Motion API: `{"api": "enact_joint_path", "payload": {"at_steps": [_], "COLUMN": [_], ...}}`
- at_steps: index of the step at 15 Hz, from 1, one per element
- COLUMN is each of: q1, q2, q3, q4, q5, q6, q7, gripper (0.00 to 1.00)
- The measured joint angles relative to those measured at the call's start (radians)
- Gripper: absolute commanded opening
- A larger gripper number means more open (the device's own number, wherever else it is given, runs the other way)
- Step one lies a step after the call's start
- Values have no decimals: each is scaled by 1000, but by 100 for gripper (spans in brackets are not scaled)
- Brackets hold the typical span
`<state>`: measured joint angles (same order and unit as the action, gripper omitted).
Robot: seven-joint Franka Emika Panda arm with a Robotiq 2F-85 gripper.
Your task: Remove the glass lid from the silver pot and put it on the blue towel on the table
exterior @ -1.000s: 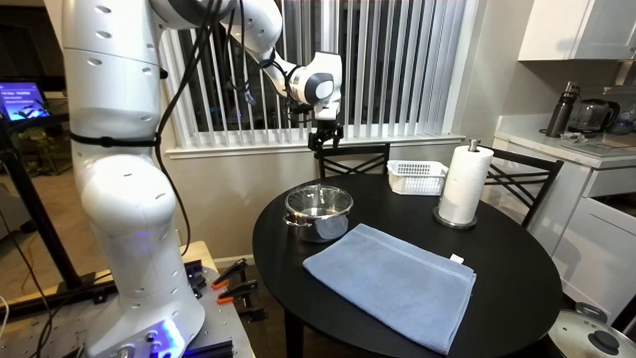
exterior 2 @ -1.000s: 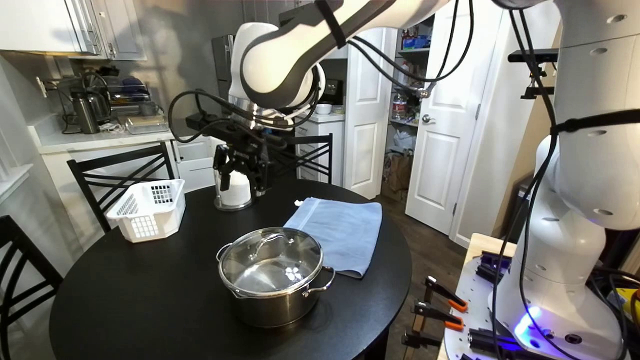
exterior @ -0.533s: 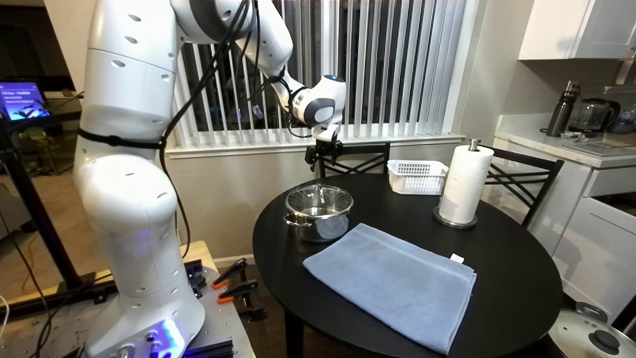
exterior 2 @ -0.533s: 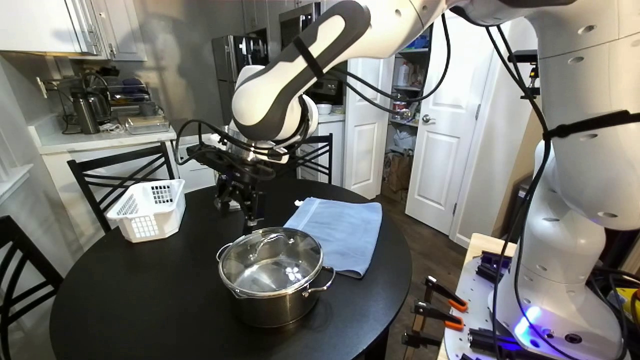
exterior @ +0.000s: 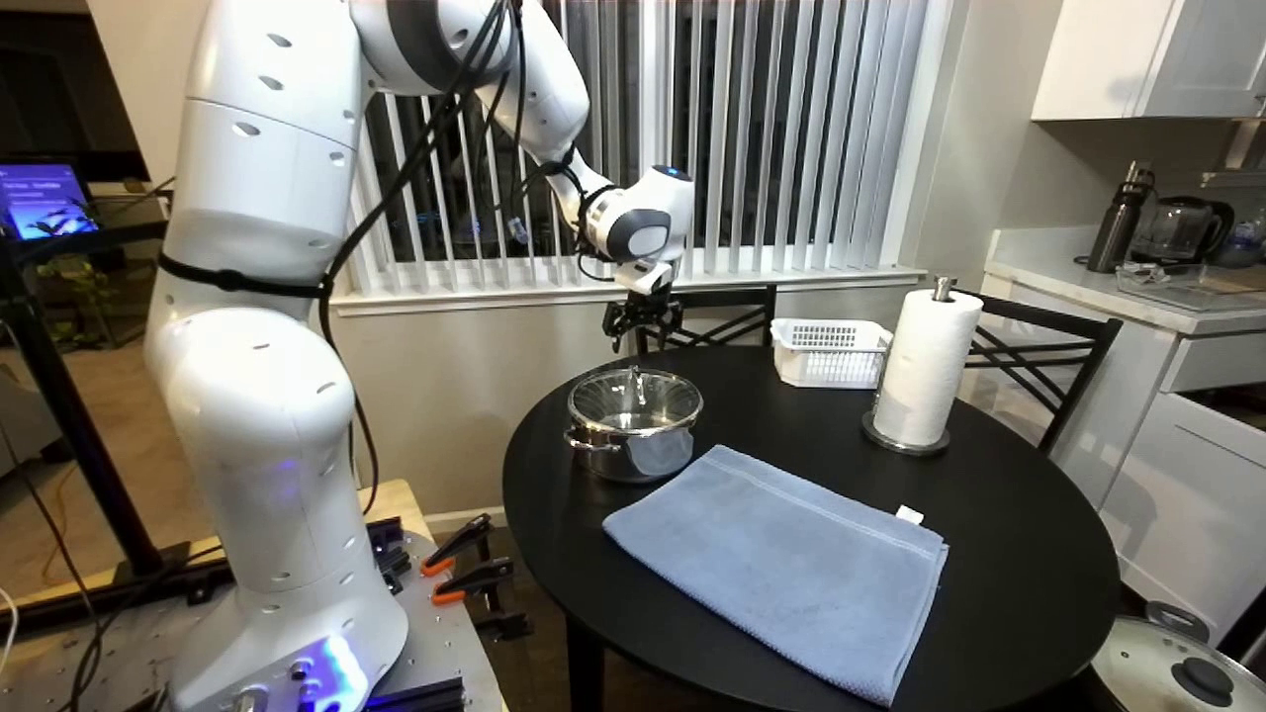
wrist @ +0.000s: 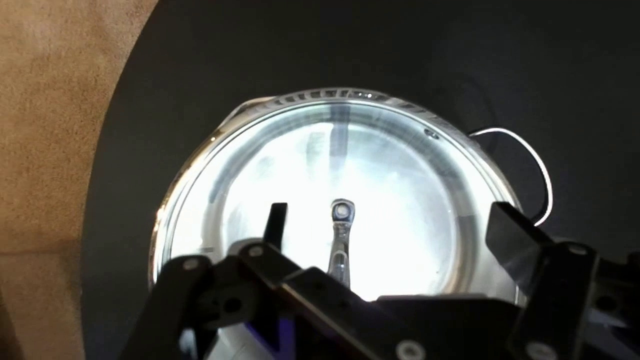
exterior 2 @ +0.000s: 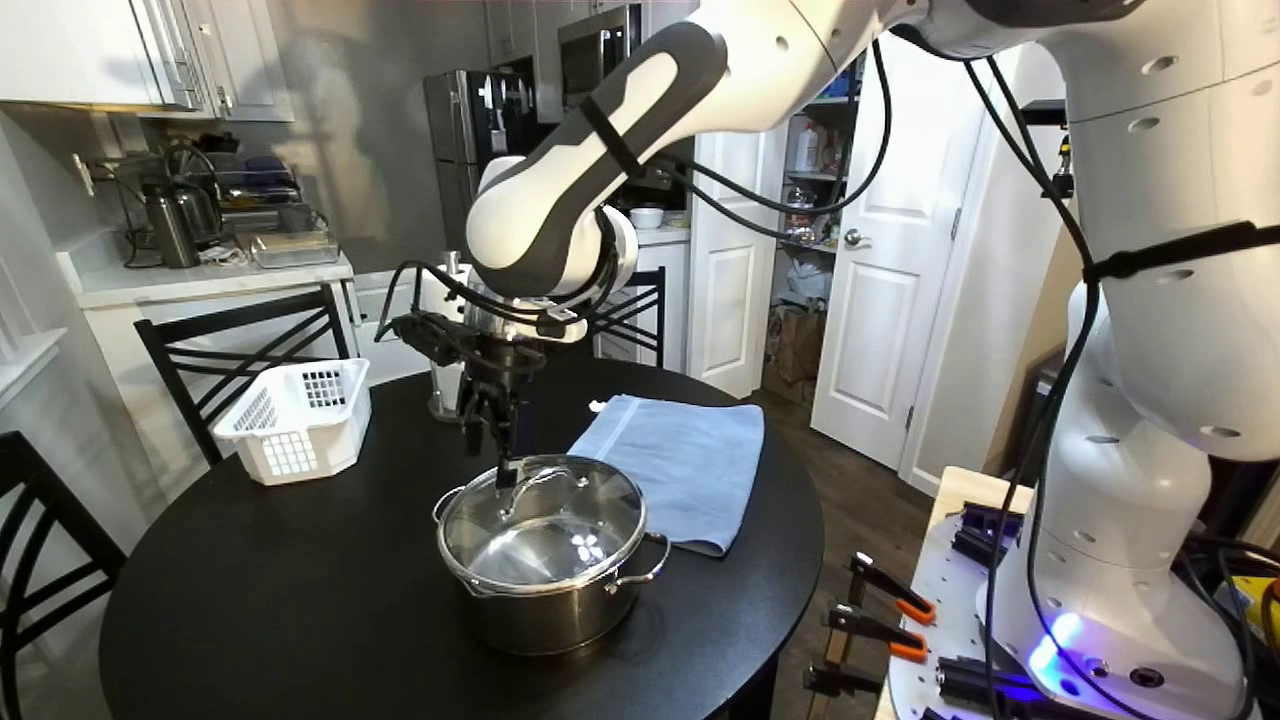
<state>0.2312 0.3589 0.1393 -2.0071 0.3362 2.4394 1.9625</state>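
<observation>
The hand (wrist: 392, 225) has just sunk lower, its fingers (wrist: 515, 240) spread wide and grasping nothing. In the wrist view the handle (wrist: 342, 240) of the glass lid (wrist: 380, 190) shows in the gap between them, off-centre, nearer one finger; in an exterior view they hang just above it, apart. The lid is still on the silver pot (exterior 2: 550, 620), so this looks like the end of the approach, probably calling for centring and a further drop before the grasp. Just beside the pot, the blue towel (exterior: 781, 564) lies flat on the table (exterior: 1019, 554).
</observation>
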Motion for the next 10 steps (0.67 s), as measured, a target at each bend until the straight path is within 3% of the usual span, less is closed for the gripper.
{"api": "enact_joint_path", "payload": {"at_steps": [6, 10], "q1": [73, 122], "q2": [-15, -27], "q3": [-73, -75], "q4": [1, 5], "q5": [-232, -397], "q6": [-146, -215], "q7": [324, 461], "gripper": [100, 100]}}
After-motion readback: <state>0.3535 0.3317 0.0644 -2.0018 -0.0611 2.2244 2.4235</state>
